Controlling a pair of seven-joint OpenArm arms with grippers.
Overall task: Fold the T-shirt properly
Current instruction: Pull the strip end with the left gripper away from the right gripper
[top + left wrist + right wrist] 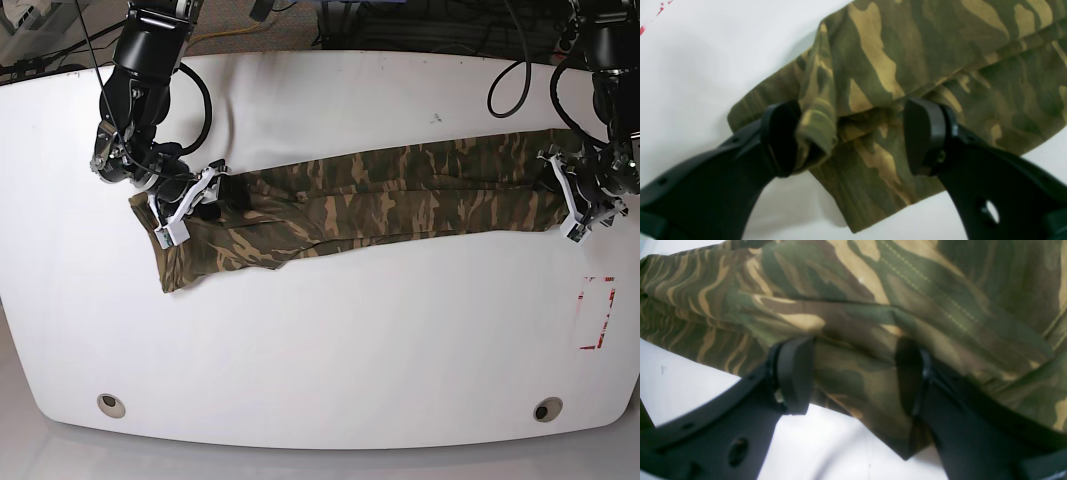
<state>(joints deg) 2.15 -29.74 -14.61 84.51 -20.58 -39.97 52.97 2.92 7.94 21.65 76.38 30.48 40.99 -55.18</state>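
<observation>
White table (330,340) seen w/ rounded corners. Two round fittings set near front edge: one at left (111,405), one at right (546,409). Red rectangular outline (597,312) marked on right side. Cables (400,25) noted behind far edge.

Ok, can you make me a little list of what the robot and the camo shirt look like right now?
Garment: T-shirt, camouflage print, lying as a long narrow band across the table
Left gripper: open, at the band's end on the base view's right, cloth between its jaws, not pinched
Right gripper: open, at the other end, jaws either side of the cloth
Fold state: folded lengthwise only, not yet a compact fold
Table marking: red rectangle near the left arm's side, nothing on it
</observation>
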